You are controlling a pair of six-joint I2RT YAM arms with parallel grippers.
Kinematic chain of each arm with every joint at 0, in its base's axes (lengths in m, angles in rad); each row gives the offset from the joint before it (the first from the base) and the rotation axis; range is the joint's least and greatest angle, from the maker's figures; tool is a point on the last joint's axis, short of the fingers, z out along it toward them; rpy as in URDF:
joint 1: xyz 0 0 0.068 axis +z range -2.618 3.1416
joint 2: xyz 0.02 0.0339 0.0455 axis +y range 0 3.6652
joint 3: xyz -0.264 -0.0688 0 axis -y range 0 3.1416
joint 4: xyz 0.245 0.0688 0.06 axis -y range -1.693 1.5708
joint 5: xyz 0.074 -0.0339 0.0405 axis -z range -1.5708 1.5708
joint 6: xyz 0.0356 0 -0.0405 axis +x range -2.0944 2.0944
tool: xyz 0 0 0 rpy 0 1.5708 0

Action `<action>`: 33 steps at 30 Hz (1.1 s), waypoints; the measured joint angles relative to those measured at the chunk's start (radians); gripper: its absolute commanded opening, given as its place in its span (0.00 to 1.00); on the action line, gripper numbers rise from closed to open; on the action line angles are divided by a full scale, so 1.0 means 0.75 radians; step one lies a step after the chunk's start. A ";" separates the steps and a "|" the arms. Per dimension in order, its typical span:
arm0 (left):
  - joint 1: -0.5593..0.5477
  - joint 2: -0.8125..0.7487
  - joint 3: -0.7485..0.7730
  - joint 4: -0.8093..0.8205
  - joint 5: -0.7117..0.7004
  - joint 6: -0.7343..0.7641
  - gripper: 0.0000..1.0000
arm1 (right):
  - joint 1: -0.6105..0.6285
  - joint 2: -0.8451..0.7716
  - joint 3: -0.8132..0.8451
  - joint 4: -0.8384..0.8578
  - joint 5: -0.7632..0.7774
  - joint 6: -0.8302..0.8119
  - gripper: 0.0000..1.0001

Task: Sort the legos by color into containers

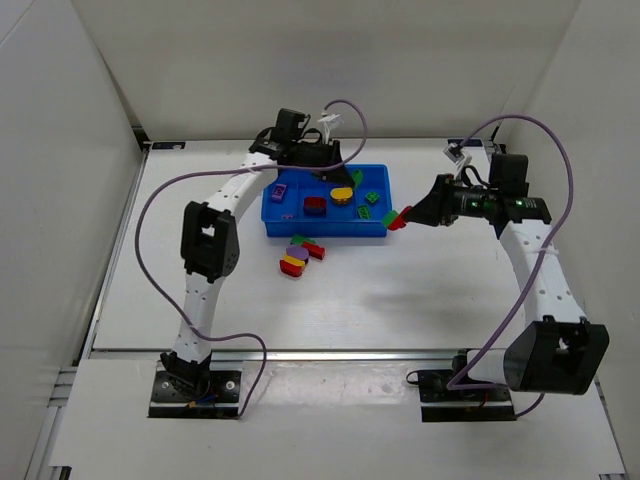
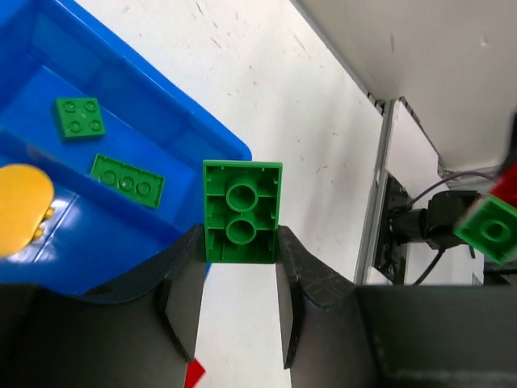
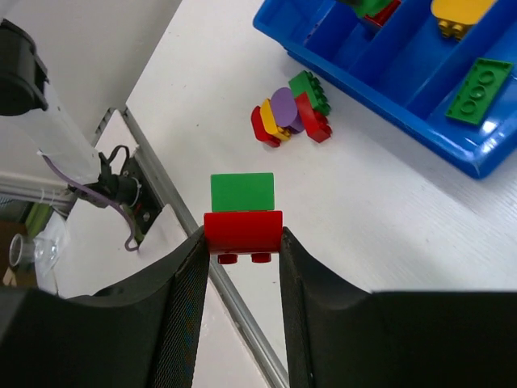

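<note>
My left gripper (image 2: 241,242) is shut on a green brick (image 2: 242,212), seen from its hollow underside, over the blue tray (image 2: 194,129). In the top view it (image 1: 350,175) hangs over the tray's back right part. My right gripper (image 3: 242,238) is shut on a red brick (image 3: 242,233) with a green brick (image 3: 242,192) stuck to it, held in the air to the right of the tray (image 1: 325,232). The tray holds a purple piece (image 1: 280,192), a red piece (image 1: 315,206), a yellow oval (image 1: 341,194) and green plates (image 1: 370,200).
A small pile of red, yellow, purple and green pieces (image 1: 300,255) lies on the white table just in front of the tray, also in the right wrist view (image 3: 291,117). White walls stand on three sides. A metal rail (image 1: 330,352) runs along the near table edge.
</note>
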 measured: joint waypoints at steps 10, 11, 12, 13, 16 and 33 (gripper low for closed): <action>-0.101 0.328 0.334 -0.001 -0.058 -0.053 0.36 | -0.103 -0.115 -0.032 -0.116 0.045 -0.064 0.02; -0.104 0.350 0.355 0.002 -0.062 -0.055 0.39 | -0.112 -0.117 -0.032 -0.122 0.046 -0.068 0.02; -0.107 0.367 0.369 0.004 -0.065 -0.057 0.45 | -0.123 -0.118 -0.032 -0.127 0.048 -0.070 0.02; -0.109 0.384 0.382 0.004 -0.068 -0.060 0.48 | -0.132 -0.118 -0.032 -0.130 0.050 -0.071 0.02; -0.113 0.418 0.388 0.003 -0.084 -0.059 0.61 | -0.146 -0.118 -0.032 -0.133 0.053 -0.074 0.02; -0.033 0.063 0.138 -0.010 0.180 -0.095 0.70 | 0.047 0.175 0.033 0.040 -0.005 -0.039 0.03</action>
